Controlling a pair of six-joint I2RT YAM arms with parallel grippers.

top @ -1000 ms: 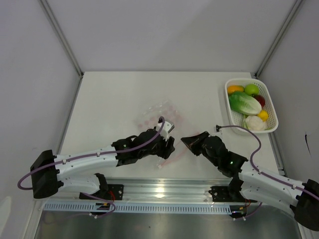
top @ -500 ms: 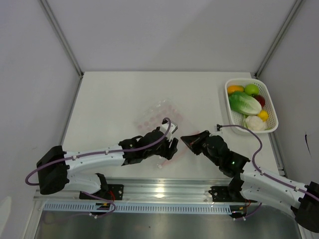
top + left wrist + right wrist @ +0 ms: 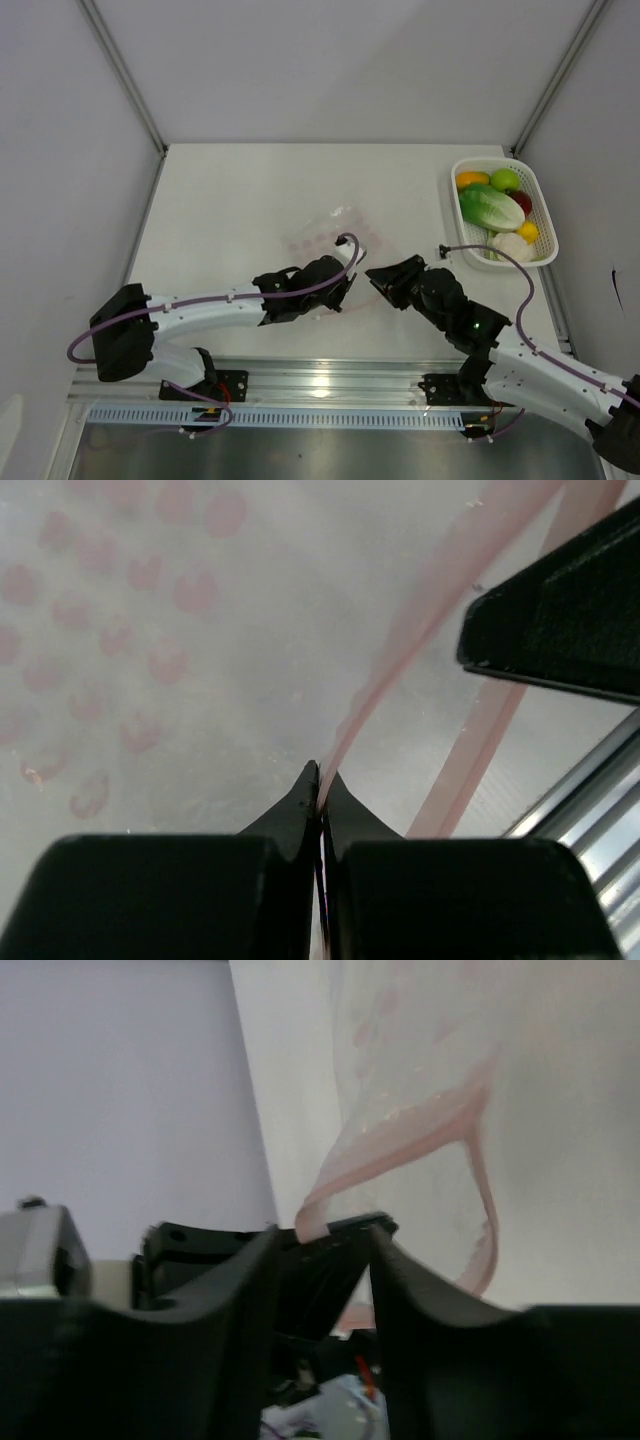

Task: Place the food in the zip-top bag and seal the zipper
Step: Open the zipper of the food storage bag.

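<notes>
The zip-top bag (image 3: 335,232), clear with pinkish dots, lies at the table's middle, its near edge lifted between my two grippers. My left gripper (image 3: 343,290) is shut on the pink zipper (image 3: 420,630); the strip runs out from between its closed jaws (image 3: 320,780). Just right of it, my right gripper (image 3: 383,282) has its fingers apart (image 3: 322,1235). The zipper (image 3: 400,1150) curls past them to the left gripper's tip. The food is in the white basket at the right: cabbage (image 3: 490,207), green apple (image 3: 505,180), orange fruit (image 3: 472,180) and a white piece (image 3: 510,247).
The white mesh basket (image 3: 548,215) stands by the table's right edge, close to the side wall. A metal rail (image 3: 320,378) runs along the near edge below both arms. My grippers' tips are a few centimetres apart.
My left gripper has moved right and shut on the zipper strip. My right gripper, shut before, now has its fingers apart. The bag's near edge shifted slightly right.
</notes>
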